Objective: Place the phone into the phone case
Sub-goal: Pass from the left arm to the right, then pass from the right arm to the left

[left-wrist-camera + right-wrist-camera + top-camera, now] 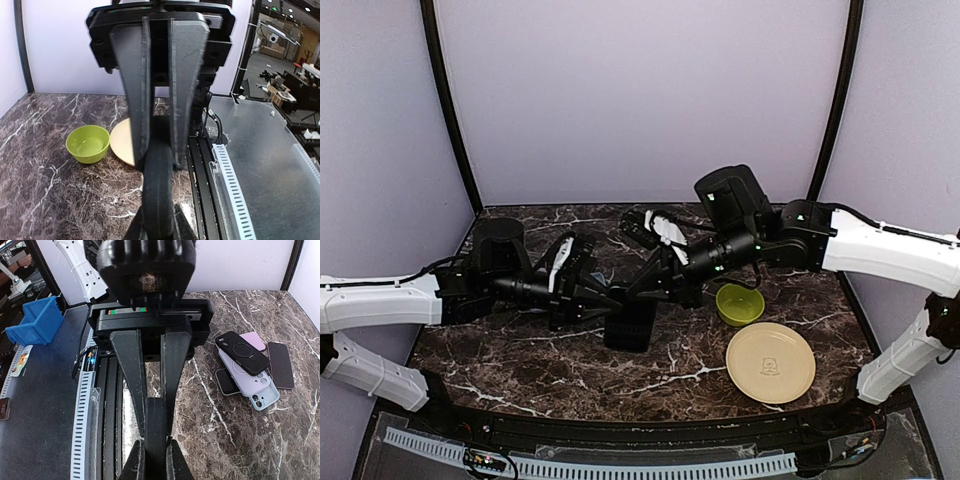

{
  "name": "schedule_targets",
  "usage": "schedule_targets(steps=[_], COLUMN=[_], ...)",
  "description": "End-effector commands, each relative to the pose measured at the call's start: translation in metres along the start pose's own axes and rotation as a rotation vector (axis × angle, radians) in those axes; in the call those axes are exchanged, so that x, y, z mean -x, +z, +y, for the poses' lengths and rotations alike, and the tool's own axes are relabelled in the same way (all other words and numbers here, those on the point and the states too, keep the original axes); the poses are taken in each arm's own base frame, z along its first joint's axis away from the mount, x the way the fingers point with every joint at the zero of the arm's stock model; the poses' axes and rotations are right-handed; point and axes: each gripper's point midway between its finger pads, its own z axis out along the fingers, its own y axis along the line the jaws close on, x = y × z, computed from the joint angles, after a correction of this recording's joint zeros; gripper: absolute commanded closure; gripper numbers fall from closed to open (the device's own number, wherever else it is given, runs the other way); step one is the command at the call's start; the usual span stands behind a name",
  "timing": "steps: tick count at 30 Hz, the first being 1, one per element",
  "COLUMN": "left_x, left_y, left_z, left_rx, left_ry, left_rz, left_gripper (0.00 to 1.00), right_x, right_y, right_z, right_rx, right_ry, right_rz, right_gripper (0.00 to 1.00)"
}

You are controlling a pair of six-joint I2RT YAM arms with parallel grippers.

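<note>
l gripper [159, 157] & r gripper [155, 415] clamped on thin black slab [630, 328], phone or case can't tell, mid dark marble table [520, 355].

Soft, even light is falling from above, casting only faint shadows on the marble table [520, 350] and giving the plate [770, 362] a mild sheen. The overhead lens is bowing the black posts [448, 110] at the edges. In the wrist views the near fingers [187, 90] are blurring slightly, and the dark object [159, 190] between them is showing almost no detail.
</note>
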Motion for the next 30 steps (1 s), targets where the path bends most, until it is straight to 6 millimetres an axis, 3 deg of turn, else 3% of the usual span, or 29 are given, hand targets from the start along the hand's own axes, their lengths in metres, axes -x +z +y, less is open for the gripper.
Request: schedule_targets(steps=[1,8,15,17,18,20,23,25,30], left_x=[0.041,0.038,0.035,0.037,0.040,0.046,0.053,0.059,0.079], left_y=[-0.004,-0.001,0.001,0.000,-0.002,-0.007,-0.014,-0.019,-0.040], left_z=[-0.007,-0.008,-0.008,-0.008,-0.008,-0.008,-0.004,-0.005,0.000], left_rx=[-0.024,-0.041,-0.052,-0.046,-0.040,-0.012,0.035,0.046,0.050], left_ry=[0.080,0.066,0.057,0.061,0.062,0.077,0.094,0.100,0.036], left_rz=[-0.111,-0.102,-0.092,-0.100,-0.110,-0.135,-0.173,-0.204,-0.317], left_gripper=[0.80,0.81,1.00,1.00,1.00,1.00,1.00,1.00,1.00], right_x=[0.024,0.033,0.034,0.033,0.030,0.025,0.013,0.005,-0.003], right_y=[-0.014,-0.019,-0.016,-0.016,-0.016,-0.016,-0.021,-0.024,-0.026], right_z=[-0.002,0.005,0.009,0.009,0.007,0.003,-0.006,-0.010,-0.007], right_rx=[-0.019,0.014,0.047,0.046,0.038,0.013,-0.024,-0.031,-0.011], right_ry=[-0.002,-0.021,-0.024,-0.026,-0.023,-0.019,0.009,0.045,0.078], right_rz=[-0.065,-0.083,-0.079,-0.079,-0.074,-0.073,-0.095,-0.116,-0.164], right_gripper=[1.00,1.00,1.00,1.00,0.94,0.69,0.49,0.42,0.41])
